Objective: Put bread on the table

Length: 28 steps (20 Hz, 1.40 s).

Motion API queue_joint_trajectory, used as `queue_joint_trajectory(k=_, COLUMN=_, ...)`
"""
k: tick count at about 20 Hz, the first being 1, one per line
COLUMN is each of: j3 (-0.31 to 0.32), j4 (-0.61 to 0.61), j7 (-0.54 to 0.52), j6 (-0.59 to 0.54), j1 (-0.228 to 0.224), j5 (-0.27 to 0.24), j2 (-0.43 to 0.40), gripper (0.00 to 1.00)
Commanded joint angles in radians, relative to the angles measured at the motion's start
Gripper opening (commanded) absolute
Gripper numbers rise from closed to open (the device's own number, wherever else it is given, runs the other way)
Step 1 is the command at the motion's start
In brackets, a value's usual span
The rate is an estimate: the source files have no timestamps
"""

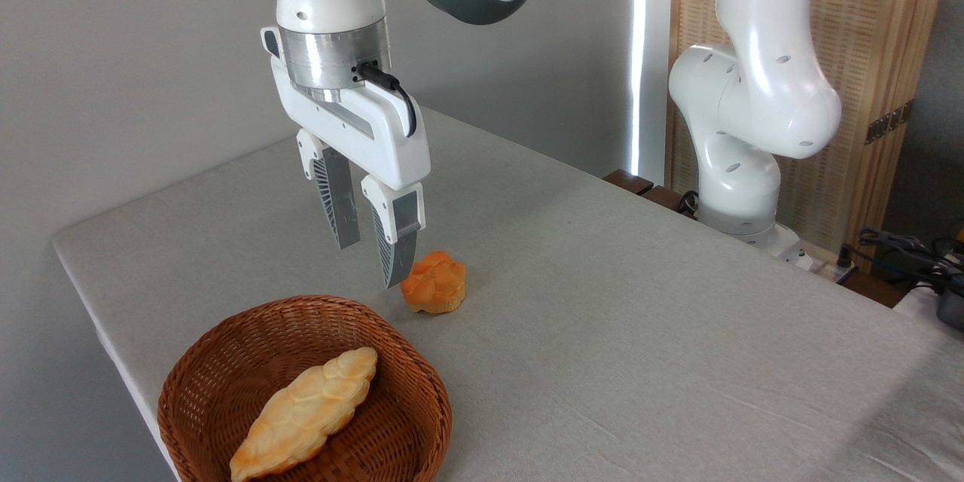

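Observation:
The long pale golden braided bread [305, 413] lies diagonally inside the round brown wicker basket [410, 399] at the lower left. The basket stands on the grey-beige table [640, 316]. My gripper [369, 265] hangs above the table just behind the basket's far rim, pointing down. Its two fingers are wide apart with nothing between them. It is well above and behind the bread.
A small round orange bun [434, 283] rests on the cloth just right of my fingertips. The arm's white base [742, 166] stands at the table's far right edge. Cables [904, 248] lie past that edge. The table's left edge is near the basket.

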Motion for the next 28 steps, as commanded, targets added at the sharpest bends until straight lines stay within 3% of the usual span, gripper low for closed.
queue_joint_trajectory(k=1, j3=0.005, j4=0.008, j7=0.02, j6=-0.019, j1=-0.003, j5=-0.006, j2=0.001, gripper=1.0)
queue_joint_trajectory(k=20, j3=0.005, j4=0.013, j7=0.025, j6=-0.008, j1=-0.003, j5=0.0, j2=0.002, gripper=1.0)
queue_joint_trajectory(k=28, j3=0.014, j4=0.011, j7=0.026, j6=0.09, j1=0.002, j5=-0.006, j2=0.036, gripper=1.0)
